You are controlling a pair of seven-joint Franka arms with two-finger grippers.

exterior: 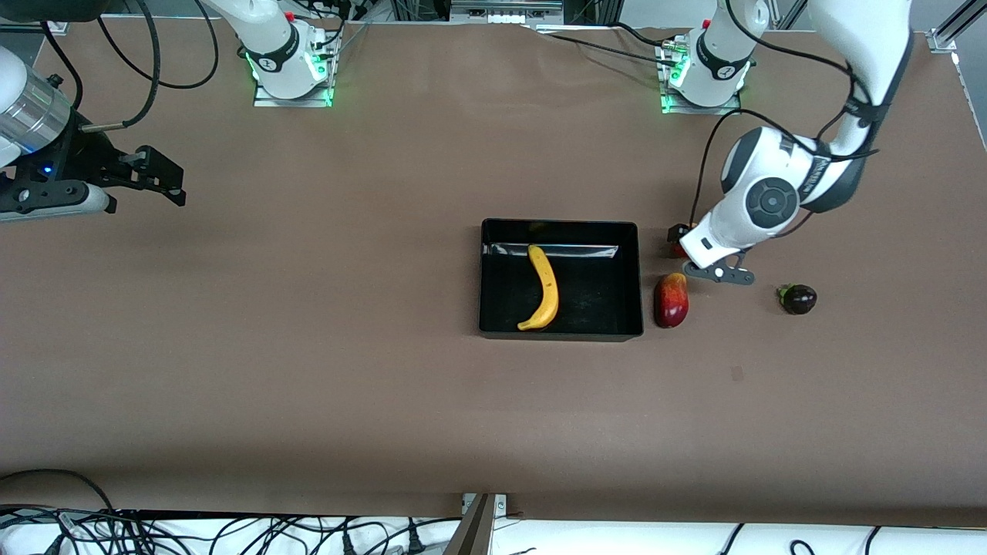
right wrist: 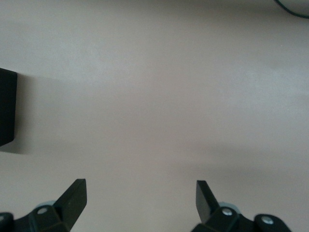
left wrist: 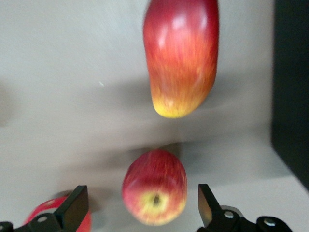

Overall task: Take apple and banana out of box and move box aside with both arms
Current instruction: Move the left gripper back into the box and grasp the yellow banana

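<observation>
While the right gripper (right wrist: 140,200) waits spread, the apple (left wrist: 154,193) sits on the table below the left gripper's (left wrist: 142,205) released jaws.

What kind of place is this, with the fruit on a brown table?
Probably a robotics lab or test bench: two white arms bolted to the table, loose cables along its edge, and practice props, a banana in a black box and an apple.

No legible text, label or number anywhere, perhaps only round logo marks on the arm bases (exterior: 289,58).
</observation>
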